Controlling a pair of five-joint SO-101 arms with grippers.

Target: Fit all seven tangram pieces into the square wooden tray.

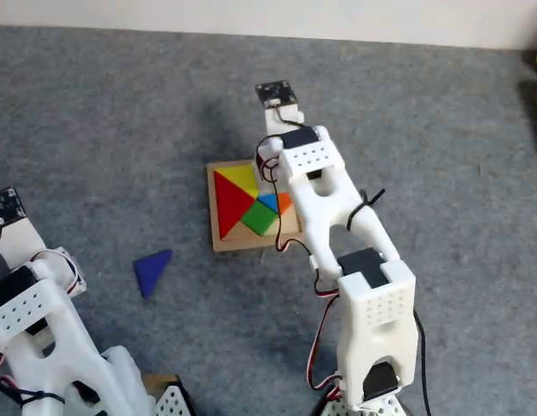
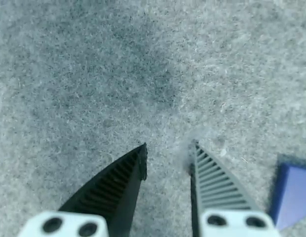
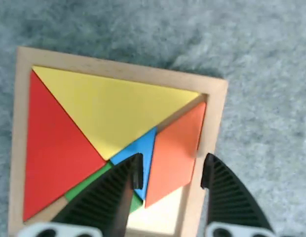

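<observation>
Right claw [image 3: 172, 160] noted parted, empty, astride orange parallelogram [image 3: 175, 148] in wooden tray [image 3: 118, 69]; seemed mid-seating, nudge flush needed. Left claw [image 2: 169, 148] parted over carpet [image 2: 118, 74]; blue triangle [image 1: 152, 270] lay beside, awaited pickup.

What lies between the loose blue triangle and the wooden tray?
Only bare grey carpet separates the blue triangle from the wooden tray, seen in the high view.

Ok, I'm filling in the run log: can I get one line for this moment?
right gripper: open, over orange parallelogram in square wooden tray | left gripper: open, above grey carpet | dark blue triangle: outside tray
</observation>
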